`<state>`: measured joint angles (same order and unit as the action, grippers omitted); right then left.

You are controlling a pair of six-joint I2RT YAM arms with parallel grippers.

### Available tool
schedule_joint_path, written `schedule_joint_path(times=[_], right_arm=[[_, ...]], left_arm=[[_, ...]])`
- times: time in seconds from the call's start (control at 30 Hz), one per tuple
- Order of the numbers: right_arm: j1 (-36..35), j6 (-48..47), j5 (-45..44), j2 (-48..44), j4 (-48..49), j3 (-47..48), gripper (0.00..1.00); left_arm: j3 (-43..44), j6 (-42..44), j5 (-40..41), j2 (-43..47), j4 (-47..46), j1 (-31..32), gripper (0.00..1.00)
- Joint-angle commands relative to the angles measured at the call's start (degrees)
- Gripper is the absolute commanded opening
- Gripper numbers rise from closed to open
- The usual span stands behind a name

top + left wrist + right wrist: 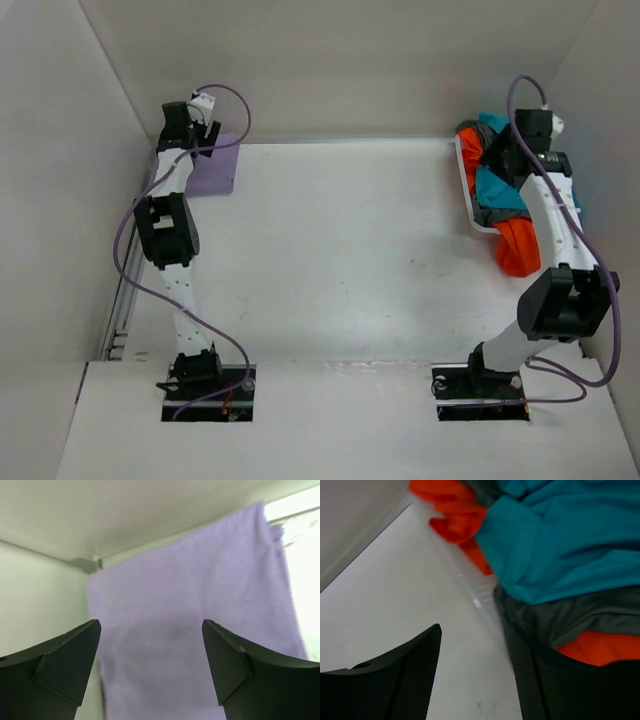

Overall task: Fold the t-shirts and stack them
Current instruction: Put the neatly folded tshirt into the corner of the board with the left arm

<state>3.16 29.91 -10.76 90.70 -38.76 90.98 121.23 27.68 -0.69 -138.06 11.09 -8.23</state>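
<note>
Desk [340,260]: white and flat, with walls on three sides; it carries all the things.
Basket [468,195]: white plastic, at the far right corner of the desk, with three shirts heaped in it, none of them folded.
Orange t-shirt [518,248]: bright orange soft cloth, crumpled; a part hangs over the near end of the basket onto the desk.
Lavender t-shirt [215,170]: pale purple, lying flat as a neat rectangle at the far left corner of the desk, close to the wall.
Teal t-shirt [497,185]: blue-green, bunched on top of the heap.
Dark grey t-shirt [490,212]: wrinkled, under the teal one, at the basket's rim.
Left gripper [150,630]: above the lavender t-shirt, jaws wide apart, holding nothing.
Right gripper [475,630]: over the basket's rim, jaws apart, nothing between them.
</note>
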Motion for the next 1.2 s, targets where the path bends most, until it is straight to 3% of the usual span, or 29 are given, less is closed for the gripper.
schedule_joint_path(times=[0.0, 0.17, 0.43, 0.53, 0.93, 1.17], right_arm=[[4.69, -3.81, -7.07, -2.98, -0.97, -1.49, 0.61], [10.24, -5.21, -9.45, -3.51, 5.18, -6.77, 0.61], [12.79, -7.58, -9.27, 3.51, 6.59, -4.24, 0.61], [12.88, -9.25, -9.71, 7.29, 8.61, -1.78, 0.61], [13.06, -10.22, -10.34, 20.39, 1.16, 7.54, 0.64], [12.8, -11.8, -9.8, 21.8, 1.76, 4.82, 0.66]], left_arm=[[-4.67, -1.13, -3.87, 13.41, -3.8, 0.62, 0.83], [-13.73, -4.12, -8.19, 20.28, 1.11, 4.4, 0.83], [-18.48, -8.16, -9.77, 21.52, 12.72, 11.26, 0.81], [-19.54, -10.54, -10.03, 20.9, 13.08, 11.7, 0.81], [-21.21, -14.59, -9.51, 19.85, 15.36, 14.07, 0.81], [-21.56, -14.41, -9.33, 19.32, 15.98, 14.6, 0.81]])
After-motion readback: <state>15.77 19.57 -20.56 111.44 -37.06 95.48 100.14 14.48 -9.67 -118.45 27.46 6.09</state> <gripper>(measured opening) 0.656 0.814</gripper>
